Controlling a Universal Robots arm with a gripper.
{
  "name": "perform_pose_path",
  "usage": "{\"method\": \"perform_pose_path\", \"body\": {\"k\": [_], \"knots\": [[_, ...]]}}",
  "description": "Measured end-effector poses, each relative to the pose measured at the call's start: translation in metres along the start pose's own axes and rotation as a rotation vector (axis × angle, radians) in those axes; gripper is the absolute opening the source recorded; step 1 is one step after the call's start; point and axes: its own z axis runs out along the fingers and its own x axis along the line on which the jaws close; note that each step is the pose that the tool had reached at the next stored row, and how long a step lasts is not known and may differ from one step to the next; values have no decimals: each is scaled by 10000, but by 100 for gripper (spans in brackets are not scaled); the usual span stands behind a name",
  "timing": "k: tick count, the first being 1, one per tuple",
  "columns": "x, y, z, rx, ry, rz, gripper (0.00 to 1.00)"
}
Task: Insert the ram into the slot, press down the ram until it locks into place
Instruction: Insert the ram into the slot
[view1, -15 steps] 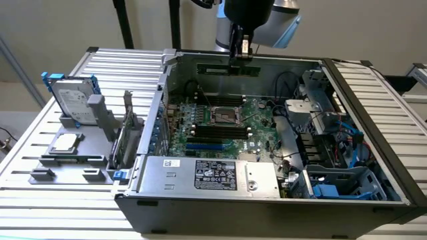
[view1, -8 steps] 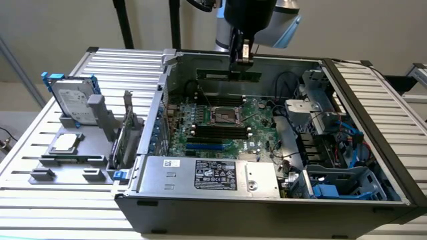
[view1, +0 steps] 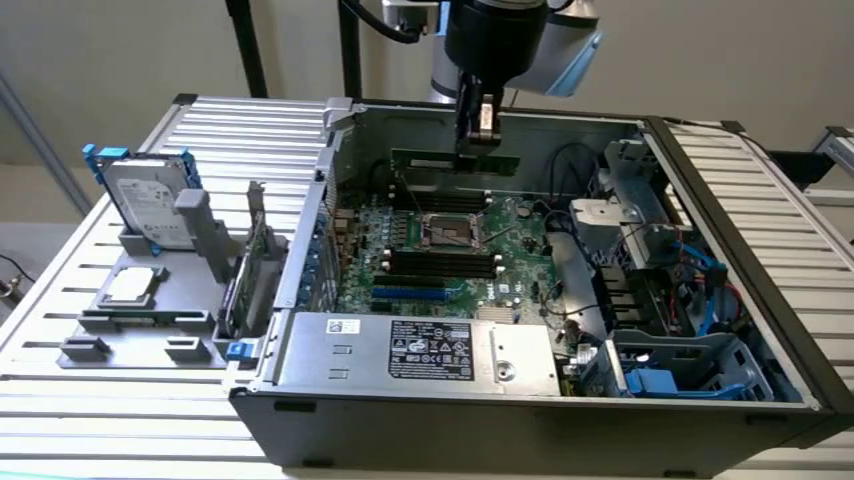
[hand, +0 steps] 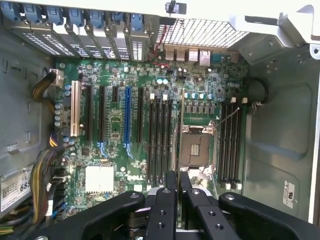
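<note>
Green ram (view1: 427, 156): long thin strip, level
Place: raised over motherboard (view1: 523, 232), black slots (view1: 441, 262) below
Gripper (view1: 483, 140): jaws pinching ram's top edge

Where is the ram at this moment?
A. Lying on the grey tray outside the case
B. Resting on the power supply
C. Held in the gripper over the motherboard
C: the gripper is closed on the ram, which hangs over the motherboard inside the open case.
</note>
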Motion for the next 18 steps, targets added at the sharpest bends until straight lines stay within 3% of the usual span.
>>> {"method": "perform_pose_path", "body": {"k": [18], "knots": [[38,3,325,11,37,101,14]]}}
